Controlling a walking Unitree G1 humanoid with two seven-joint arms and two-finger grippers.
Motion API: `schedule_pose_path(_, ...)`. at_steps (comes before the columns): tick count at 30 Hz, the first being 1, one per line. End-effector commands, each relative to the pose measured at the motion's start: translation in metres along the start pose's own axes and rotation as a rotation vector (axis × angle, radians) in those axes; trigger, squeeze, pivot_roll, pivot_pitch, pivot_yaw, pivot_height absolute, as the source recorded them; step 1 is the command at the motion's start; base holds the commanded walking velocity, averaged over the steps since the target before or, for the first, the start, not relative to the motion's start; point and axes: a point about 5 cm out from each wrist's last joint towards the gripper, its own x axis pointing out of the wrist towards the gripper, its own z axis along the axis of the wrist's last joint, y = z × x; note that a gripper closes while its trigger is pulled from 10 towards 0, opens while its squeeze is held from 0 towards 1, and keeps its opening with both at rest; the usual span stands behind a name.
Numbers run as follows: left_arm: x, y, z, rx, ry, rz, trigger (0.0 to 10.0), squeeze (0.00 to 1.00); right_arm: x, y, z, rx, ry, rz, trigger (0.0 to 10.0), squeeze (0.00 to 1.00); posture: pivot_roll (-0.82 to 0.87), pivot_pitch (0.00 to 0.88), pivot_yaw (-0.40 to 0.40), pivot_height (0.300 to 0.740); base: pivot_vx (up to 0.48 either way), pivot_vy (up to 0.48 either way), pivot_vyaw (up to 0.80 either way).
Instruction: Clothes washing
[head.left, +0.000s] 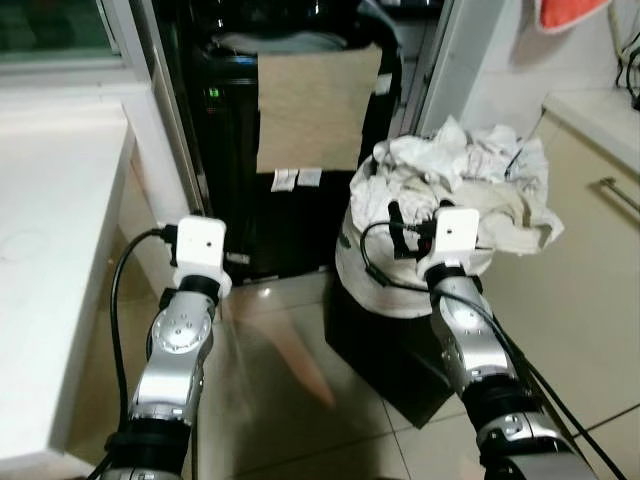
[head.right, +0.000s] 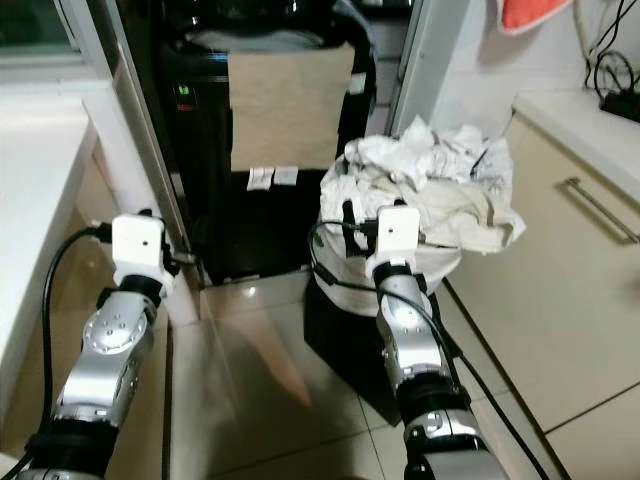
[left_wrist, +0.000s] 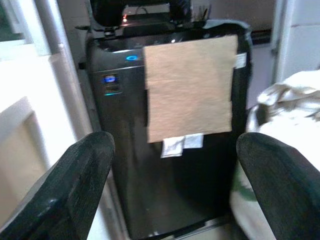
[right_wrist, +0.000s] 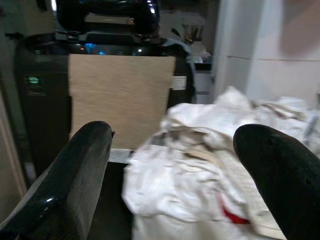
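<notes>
A robot stood on a tiled kitchen floor (head.left: 290, 400), facing one tall black washing machine (head.left: 230, 150). A single sheet of brown paper (head.left: 312, 110) was stuck to the machine's front, with two small white tags (head.left: 297, 178) just below it. The machine sat in a gap between a white counter (head.left: 50, 250) on the robot's left and a cream cabinet (head.left: 580, 260) on its right.

One white laundry basket (head.left: 375, 275) stood just to the right of the machine, resting on a dark box (head.left: 385, 350). It was heaped with crumpled white clothes (head.left: 470, 175) that spilled over its rim, probably set there so they sat within easy reach of the machine. How many separate garments were in the pile could not be counted.

Both silver arms were raised in front of the body. The left gripper (left_wrist: 175, 185) pointed at the machine's front, its two black fingers (left_wrist: 75, 175) spread wide apart and holding nothing. The right gripper (right_wrist: 172, 175) pointed at the clothes from close by, its two fingers (right_wrist: 85, 160) equally wide apart and empty. That pose seemed to be a readiness to reach into the pile, so the washing looked barely begun, with no clothing lifted yet.

One orange cloth (head.left: 572, 12) hung on the wall above the cabinet.
</notes>
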Motion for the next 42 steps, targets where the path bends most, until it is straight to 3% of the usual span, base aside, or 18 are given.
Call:
schedule_pose_path(1, 0.0011, -0.0002, -0.0004, 0.008, 0.005, 0.0, 10.0, 0.0, 0.001, -0.0014, 0.0015, -0.005, -0.004, -0.011, 10.0, 0.0, -0.06, 0.0, -0.014, 0.74, 0.0, 0.0, 0.0)
schedule_pose_path(6, 0.0005, -0.0038, 0.0016, 0.006, -0.011, -0.034, 10.0, 0.0, 0.0003, -0.0013, 0.0012, -0.008, -0.004, -0.01, 10.0, 0.0, -0.06, 0.0, -0.013, 0.74, 0.0, 0.0, 0.0)
schedule_pose_path(27, 0.0041, -0.0037, 0.0055, -0.011, -0.029, -0.022, 10.0, 0.0, 0.0015, 0.0011, 0.0018, -0.025, -0.011, 0.007, 10.0, 0.0, -0.06, 0.0, -0.012, 0.74, 0.466, 0.0, 0.0)
schedule_pose_path(42, 0.0048, -0.0024, 0.0036, -0.023, -0.02, -0.005, 10.0, 0.0, 0.0023, 0.0028, 0.002, -0.028, -0.012, 0.013, 10.0, 0.0, -0.06, 0.0, -0.013, 0.74, 0.0, 0.0, 0.0)
